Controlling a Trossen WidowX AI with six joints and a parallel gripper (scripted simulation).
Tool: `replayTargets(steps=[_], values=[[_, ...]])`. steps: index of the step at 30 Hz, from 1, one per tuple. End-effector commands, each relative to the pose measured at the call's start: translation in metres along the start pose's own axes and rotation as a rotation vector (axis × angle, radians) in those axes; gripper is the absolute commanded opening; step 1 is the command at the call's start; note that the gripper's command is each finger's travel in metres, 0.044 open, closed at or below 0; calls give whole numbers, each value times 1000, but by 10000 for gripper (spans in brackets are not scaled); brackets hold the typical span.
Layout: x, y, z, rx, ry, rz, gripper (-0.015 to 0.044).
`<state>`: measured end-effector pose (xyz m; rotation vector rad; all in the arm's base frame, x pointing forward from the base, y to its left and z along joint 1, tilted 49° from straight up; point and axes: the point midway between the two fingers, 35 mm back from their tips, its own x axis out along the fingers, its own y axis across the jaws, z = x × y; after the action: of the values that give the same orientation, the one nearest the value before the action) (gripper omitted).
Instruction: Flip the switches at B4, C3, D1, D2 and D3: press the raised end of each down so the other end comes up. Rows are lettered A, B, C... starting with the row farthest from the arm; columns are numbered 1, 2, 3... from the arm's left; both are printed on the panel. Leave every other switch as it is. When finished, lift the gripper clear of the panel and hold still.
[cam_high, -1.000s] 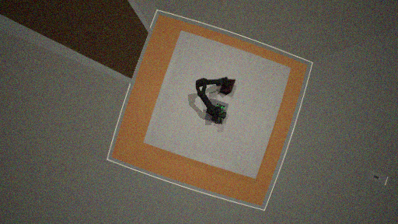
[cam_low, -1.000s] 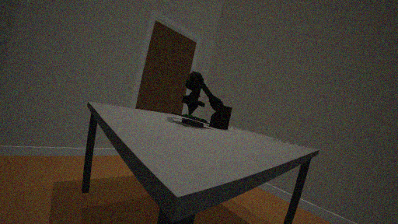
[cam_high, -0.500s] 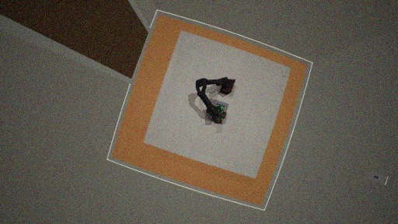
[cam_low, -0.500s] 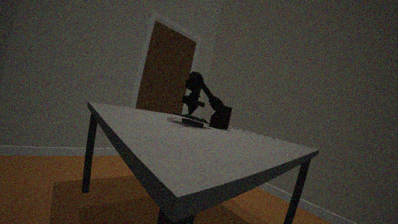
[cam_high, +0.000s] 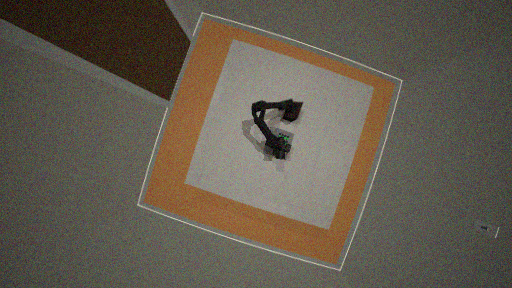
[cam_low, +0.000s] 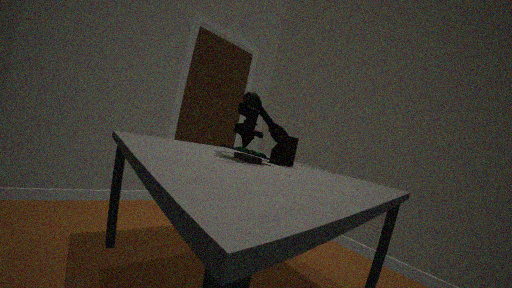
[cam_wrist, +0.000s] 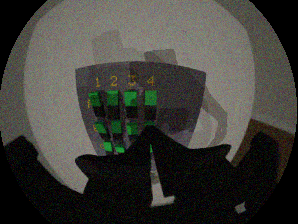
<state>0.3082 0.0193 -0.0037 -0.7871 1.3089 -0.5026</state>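
Note:
The dark switch panel (cam_wrist: 175, 75) (cam_low: 247, 159) lies on the table, with green-and-black switches. In the wrist view, the row A switches at columns 1 (cam_wrist: 95, 99), 2 (cam_wrist: 113, 98), 3 (cam_wrist: 131, 98) and 4 (cam_wrist: 150, 98) show green on their far halves. Row B shows green at columns 1 to 3, and only a sliver of B4 (cam_wrist: 149, 123) shows beside the fingertips. Two row C switches show at the left; C3 and row D are hidden by the fingers. My gripper (cam_wrist: 149, 128) (cam_low: 246, 145) is shut and empty, pointing down over the panel near B4. Contact cannot be told.
The panel stands on the pale table (cam_high: 320, 165) (cam_low: 200, 180). The arm's dark base (cam_high: 293, 111) (cam_low: 285, 151) stands close to the panel. The arm's shadow falls across the table and part of the panel. A brown door (cam_low: 215, 90) is in the wall beyond.

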Motion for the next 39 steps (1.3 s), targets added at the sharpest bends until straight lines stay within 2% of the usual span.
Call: replayTargets(steps=[1,7,11,13,18,22,26,30,39], values=[[1,0,-1,-6,1,-3,0],[-2,0,0,-1,0,0,0],[-53,1,-2,-6,-20,1,0],[-63,1,-3,-7,-24,0,0],[-63,2,-5,-7,-24,0,0],[-63,23,-41,-8,-23,1,0],[-62,24,-43,-8,-23,1,0],[-30,23,-42,-7,0,0,0],[-19,23,-42,-7,2,-1,0]])
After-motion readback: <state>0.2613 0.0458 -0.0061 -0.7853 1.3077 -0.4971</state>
